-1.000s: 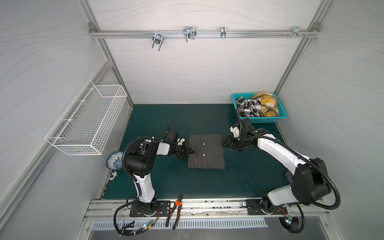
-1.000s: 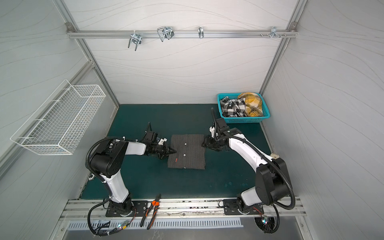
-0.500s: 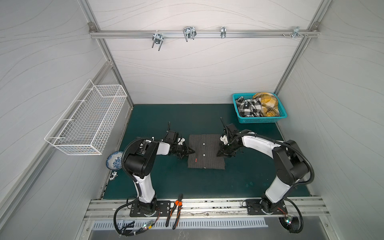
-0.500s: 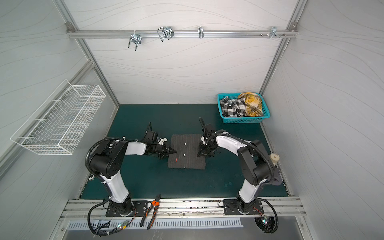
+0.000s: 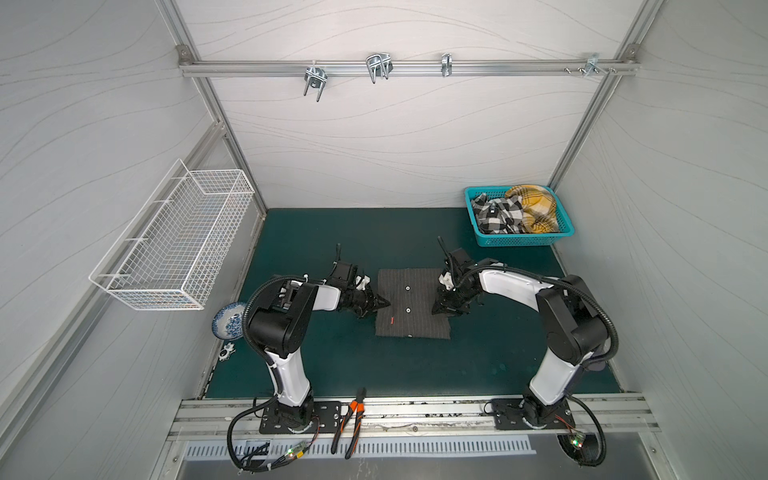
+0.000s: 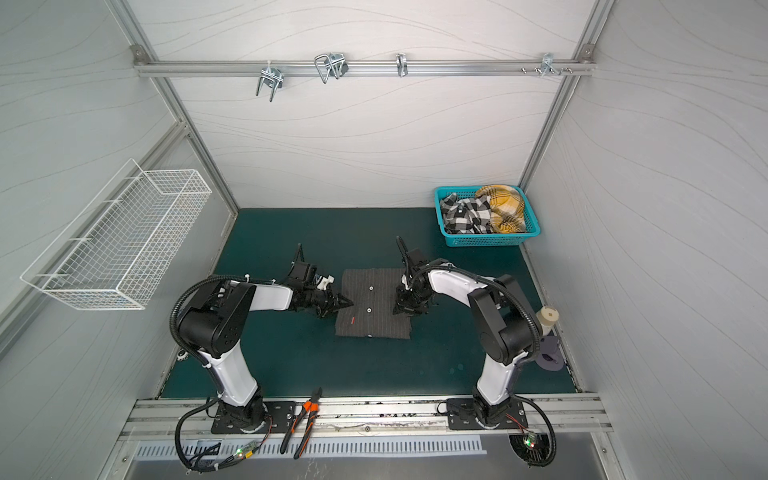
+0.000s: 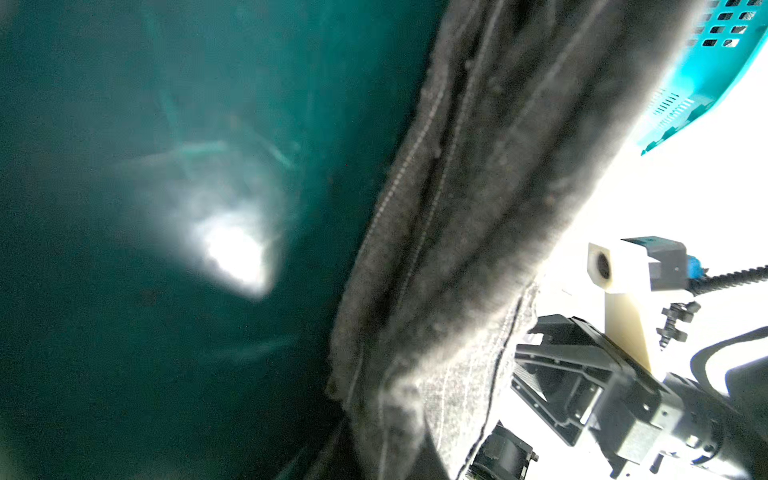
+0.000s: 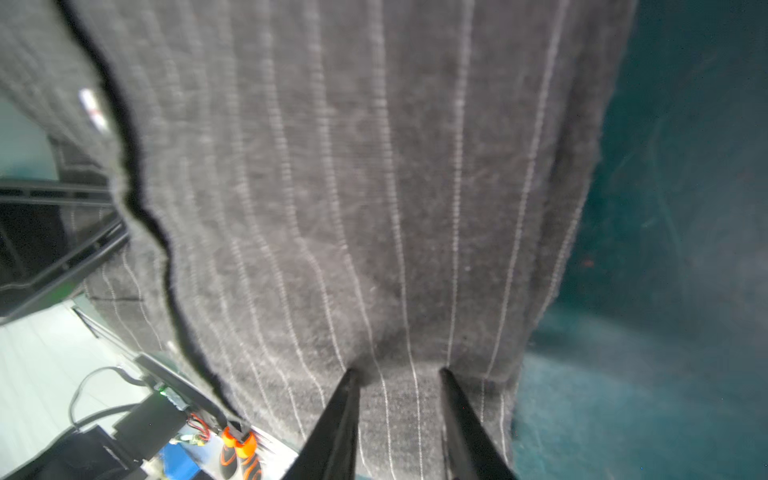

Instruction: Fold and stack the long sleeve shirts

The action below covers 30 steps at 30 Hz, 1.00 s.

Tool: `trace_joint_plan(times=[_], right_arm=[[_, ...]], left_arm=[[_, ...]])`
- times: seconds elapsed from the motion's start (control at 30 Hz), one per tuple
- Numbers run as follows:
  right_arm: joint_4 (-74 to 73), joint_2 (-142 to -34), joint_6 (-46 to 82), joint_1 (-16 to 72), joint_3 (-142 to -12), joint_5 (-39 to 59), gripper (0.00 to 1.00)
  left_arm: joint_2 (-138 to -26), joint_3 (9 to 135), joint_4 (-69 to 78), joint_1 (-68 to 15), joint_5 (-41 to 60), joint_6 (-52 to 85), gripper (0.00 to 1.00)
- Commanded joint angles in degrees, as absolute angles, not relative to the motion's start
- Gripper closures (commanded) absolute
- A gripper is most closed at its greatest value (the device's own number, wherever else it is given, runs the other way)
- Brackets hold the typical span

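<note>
Dark green tabletop [image 5: 374, 365] — folded pinstriped shirt [image 5: 409, 318] flat between left claw [image 5: 385, 303] and right claw [image 5: 437, 309]; teal basket [image 5: 523, 241] well beyond the right claw.

right end effector [image 5: 437, 311] shifted from just beside the folded shirt [image 5: 415, 322] onto its right edge, lower in both top views, right arm [image 5: 513, 286] folded in, its elbow nearer the shirt

A teal basket [image 5: 521, 240] of checked cloth [image 5: 498, 214] sits on the green mat's [image 5: 374, 365] far right corner. A white wire basket [image 5: 174, 249] hangs left of the mat. A blue-patterned bowl [image 5: 230, 324] lies beside its left edge, and orange-handled pliers [image 5: 351, 419] lie just past its front edge.
</note>
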<state>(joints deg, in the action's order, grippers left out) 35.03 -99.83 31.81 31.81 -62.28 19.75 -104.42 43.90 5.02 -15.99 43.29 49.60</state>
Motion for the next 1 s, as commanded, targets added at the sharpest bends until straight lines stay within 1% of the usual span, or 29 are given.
trace_joint_plan(times=[0.0, 0.23, 0.47, 0.8, 0.97], right_arm=[[39.35, -94.12, 31.31, 32.1, -64.32, 17.29, 0.62], [41.74, -87.13, 31.13, 31.93, -63.35, 14.6, 0.6], [40.43, -81.85, 32.33, 31.97, -59.99, 13.55, 0.6], [38.86, -82.42, 32.0, 31.95, -58.42, 13.9, 0.6], [38.07, -85.12, 31.19, 31.9, -58.35, 14.39, 0.61]], left_arm=[[-106.09, 41.39, -1.94, -16.87, 37.09, 49.32, 1.0], [-105.57, 41.15, -1.4, -16.88, 37.26, 49.31, 1.0], [-104.01, 40.16, 0.92, -16.88, 38.05, 49.83, 1.0], [-101.94, 39.63, 1.58, -16.87, 37.71, 49.75, 1.0], [-101.85, 40.28, 0.21, -16.87, 36.74, 49.18, 1.0]])
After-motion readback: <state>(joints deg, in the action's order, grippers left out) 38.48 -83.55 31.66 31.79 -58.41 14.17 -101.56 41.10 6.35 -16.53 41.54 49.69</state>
